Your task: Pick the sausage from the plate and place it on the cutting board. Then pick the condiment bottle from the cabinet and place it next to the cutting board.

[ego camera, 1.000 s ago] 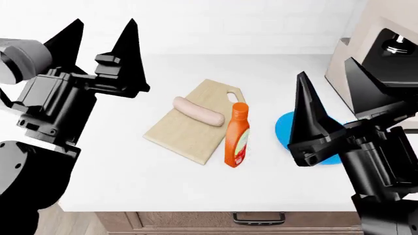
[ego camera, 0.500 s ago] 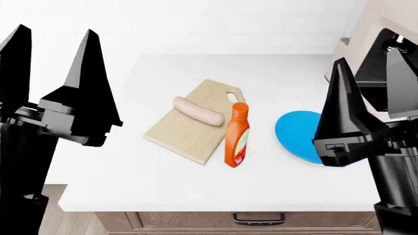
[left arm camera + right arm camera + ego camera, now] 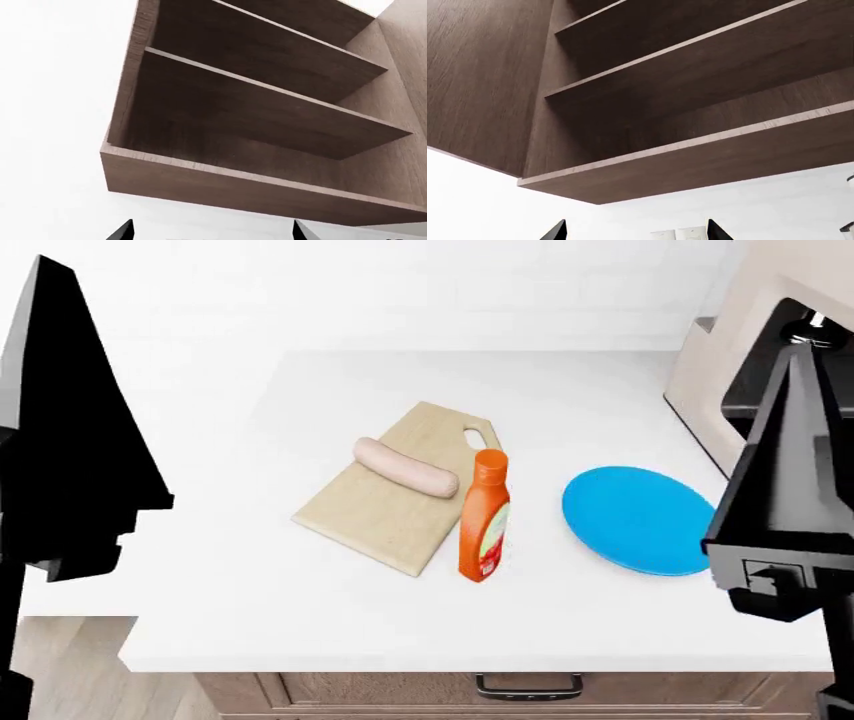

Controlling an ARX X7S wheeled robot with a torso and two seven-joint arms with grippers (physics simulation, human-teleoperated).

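Both hands [image 3: 787, 400] raised, open; bottle [image 3: 485, 517] stands just right of board [image 3: 387, 502].

Pale pink sausage [image 3: 404, 467], tan board [image 3: 387, 495], orange bottle [image 3: 485, 516] with label seemingly green-red, blue plate [image 3: 638, 519].

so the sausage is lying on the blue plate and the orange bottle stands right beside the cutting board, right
Not quite. The head view shows the sausage lying on the cutting board; the blue plate holds nothing. The orange bottle does stand upright right beside the board.
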